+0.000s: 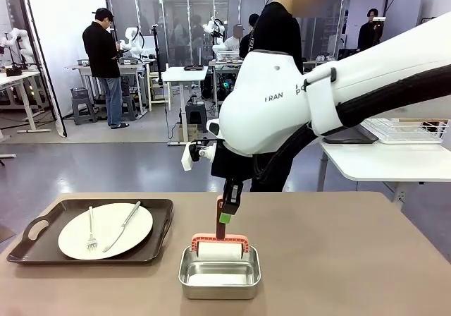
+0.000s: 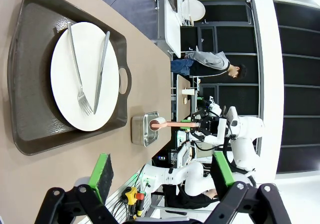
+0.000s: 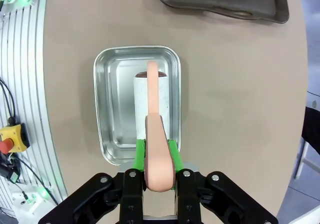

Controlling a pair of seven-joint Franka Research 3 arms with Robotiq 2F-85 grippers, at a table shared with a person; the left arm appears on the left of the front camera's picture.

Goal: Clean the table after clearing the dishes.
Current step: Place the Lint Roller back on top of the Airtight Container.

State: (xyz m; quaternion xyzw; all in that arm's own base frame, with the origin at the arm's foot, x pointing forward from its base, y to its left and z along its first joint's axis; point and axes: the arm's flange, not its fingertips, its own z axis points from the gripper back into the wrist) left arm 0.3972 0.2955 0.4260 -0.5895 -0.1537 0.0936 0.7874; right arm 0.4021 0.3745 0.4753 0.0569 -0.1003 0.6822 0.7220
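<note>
On the beige-brown table (image 1: 338, 259), at the left, a dark brown handled tray (image 1: 42, 249) carries a white plate (image 1: 106, 230) with a fork (image 1: 91, 231) and a knife (image 1: 123, 226). My right gripper (image 1: 227, 214) is shut on the pink handle (image 3: 154, 134) of a roller (image 1: 220, 249) whose white roll hangs just above a steel pan (image 1: 218, 277). In the right wrist view my right gripper (image 3: 159, 151) clamps the handle between green pads. My left gripper (image 2: 161, 171) hangs open above the table's near side, beside the tray (image 2: 30, 109) and plate (image 2: 85, 76).
A person in black (image 1: 278, 27) stands at the far edge, partly hidden behind my right arm. A white side table (image 1: 387, 161) with a wire rack stands at the right. Bare tabletop spreads to the right of the pan (image 3: 107, 109).
</note>
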